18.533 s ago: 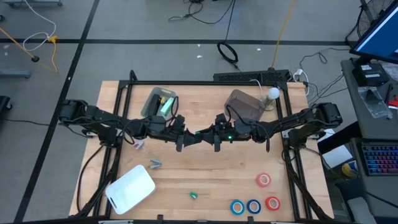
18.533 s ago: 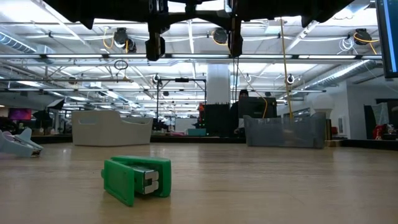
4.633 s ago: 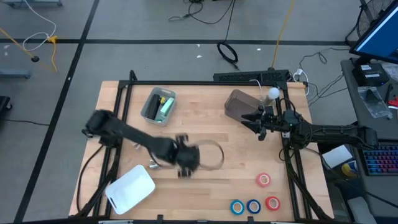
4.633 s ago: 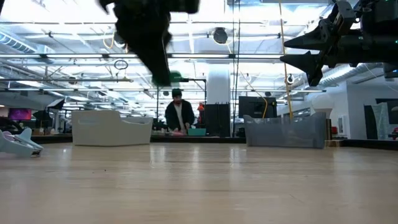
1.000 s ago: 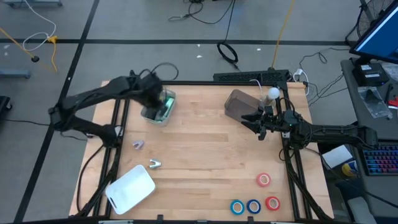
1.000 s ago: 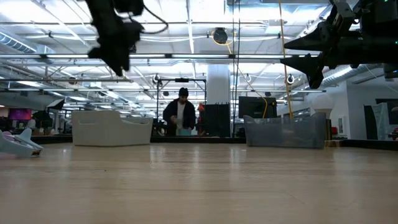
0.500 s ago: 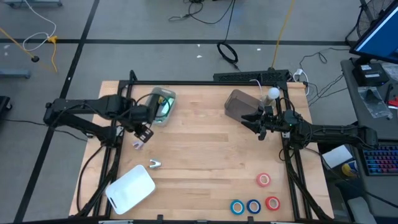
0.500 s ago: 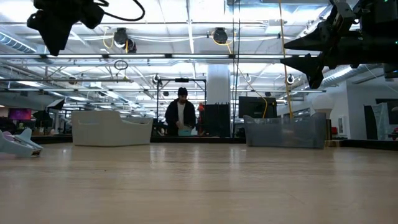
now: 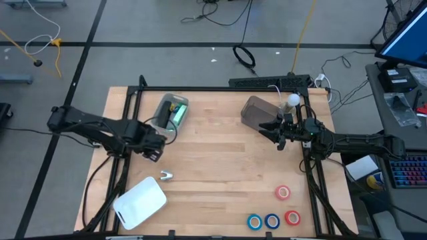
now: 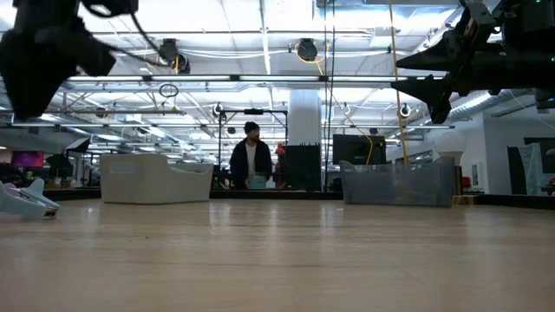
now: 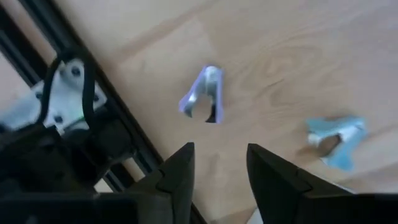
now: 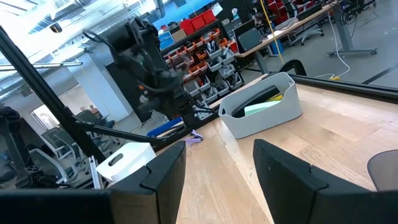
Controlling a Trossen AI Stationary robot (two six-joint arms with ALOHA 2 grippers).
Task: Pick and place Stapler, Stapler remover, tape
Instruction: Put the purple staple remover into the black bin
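Left gripper (image 11: 219, 163) hovers open above purple staple remover (image 11: 204, 93).

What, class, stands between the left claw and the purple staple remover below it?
Nothing visible. In the left wrist view the left claw is open, with only bare table between it and the purple remover. The blue remover lies off to one side.

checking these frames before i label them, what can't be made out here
- High view: the purple staple remover is covered by the left gripper.
- Low view: the left gripper is a dark blur, so its fingers cannot be read; the tape rolls do not show.
- High view: the grey bin contents are too small to identify beyond a green item.
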